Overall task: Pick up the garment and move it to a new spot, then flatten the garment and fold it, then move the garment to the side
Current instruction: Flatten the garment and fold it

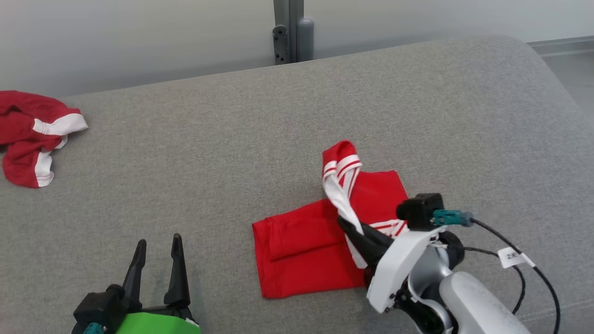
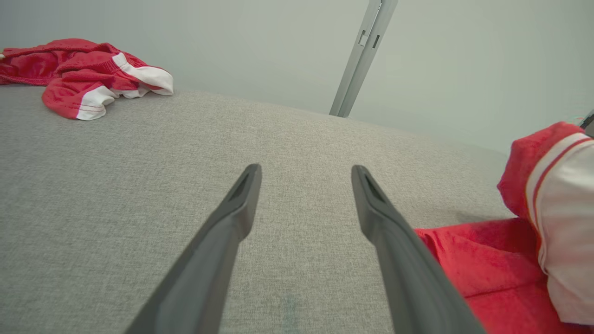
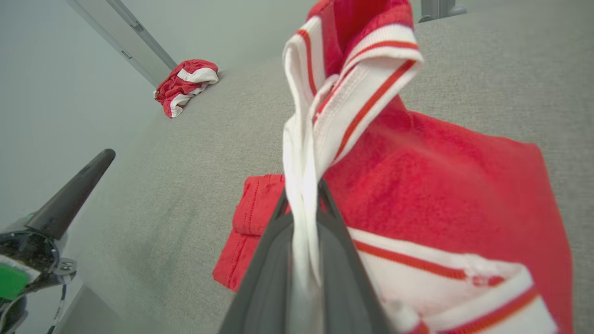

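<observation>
Near the front edge of the grey cushion, toward its left, the left gripper hangs with its jaws spread wide and nothing between them. Right of it, the right gripper is clamped on the white striped band of the red garment, holding that band up in a peak; the rest lies folded flat, right of the cushion's middle. Farther off, at the left edge, a second red-and-white garment lies crumpled. Beyond the far edge stands a grey post.
</observation>
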